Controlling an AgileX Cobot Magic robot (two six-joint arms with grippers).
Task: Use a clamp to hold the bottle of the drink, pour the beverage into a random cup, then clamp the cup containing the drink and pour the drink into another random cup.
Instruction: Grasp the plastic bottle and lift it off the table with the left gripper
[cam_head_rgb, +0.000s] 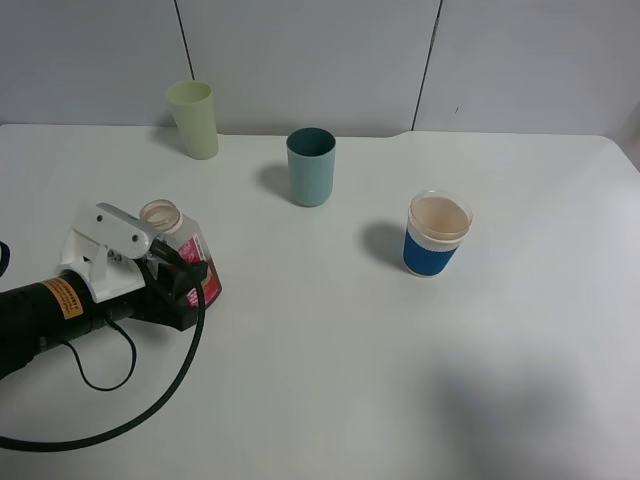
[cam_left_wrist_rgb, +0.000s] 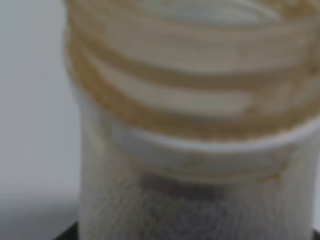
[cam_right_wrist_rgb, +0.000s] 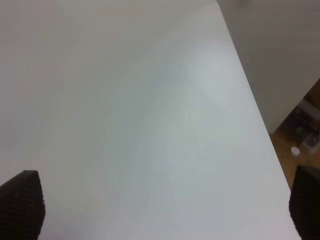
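Observation:
The bottle of the drink (cam_head_rgb: 183, 240), clear with a wide round mouth and a pink label, stands upright at the left of the table (cam_head_rgb: 330, 380). My left gripper (cam_head_rgb: 186, 270) is shut on the bottle's body from the near left. In the left wrist view the threaded neck of the bottle (cam_left_wrist_rgb: 190, 115) fills the frame, blurred. I cannot make out the beverage clearly. The blue-sleeved cup (cam_head_rgb: 436, 236) stands right of centre, and the teal cup (cam_head_rgb: 311, 167) stands behind the middle. My right gripper (cam_right_wrist_rgb: 165, 210) is open over bare table, outside the exterior view.
A pale yellow-green cup (cam_head_rgb: 194, 119) stands at the back left near the wall. The left arm's black cable (cam_head_rgb: 150, 400) loops over the table in front of the arm. The right wrist view shows the table's edge (cam_right_wrist_rgb: 255, 105) with floor beyond it.

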